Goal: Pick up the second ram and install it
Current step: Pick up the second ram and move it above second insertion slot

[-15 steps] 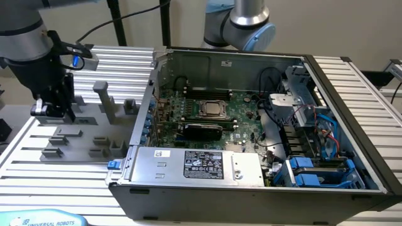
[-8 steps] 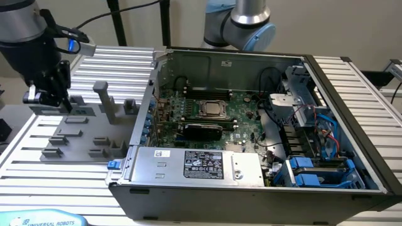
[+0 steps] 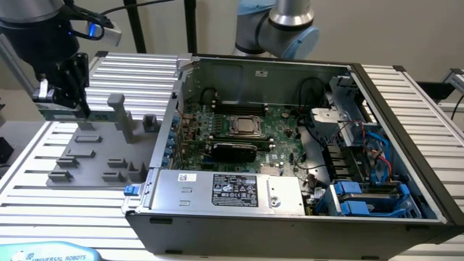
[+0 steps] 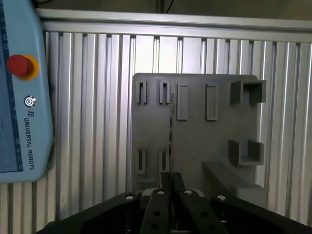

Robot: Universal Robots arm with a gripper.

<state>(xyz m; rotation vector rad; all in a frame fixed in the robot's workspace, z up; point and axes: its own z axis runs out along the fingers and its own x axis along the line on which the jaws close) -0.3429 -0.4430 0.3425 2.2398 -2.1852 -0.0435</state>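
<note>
The second ram (image 3: 64, 115) is a thin green strip held level above the grey fixture plate (image 3: 94, 157), at the exterior view's left. My gripper (image 3: 65, 104) is shut on it from above. In the wrist view the ram (image 4: 170, 136) appears edge-on as a thin line running out from between the black fingers (image 4: 160, 195) of my gripper (image 4: 170, 179), over the fixture plate (image 4: 204, 141) and its slotted holders. The open computer case (image 3: 406, 136) with the large green motherboard (image 3: 279, 120) lies to the exterior view's right of the gripper.
Grey upright blocks (image 3: 119, 111) rise from the fixture plate near the gripper. The lower part of my own arm (image 3: 283, 24) stands behind the case. A blue teach pendant (image 4: 19, 97) with a red button lies on the ribbed aluminium table (image 3: 22, 163). The power supply (image 3: 225, 190) fills the case's front.
</note>
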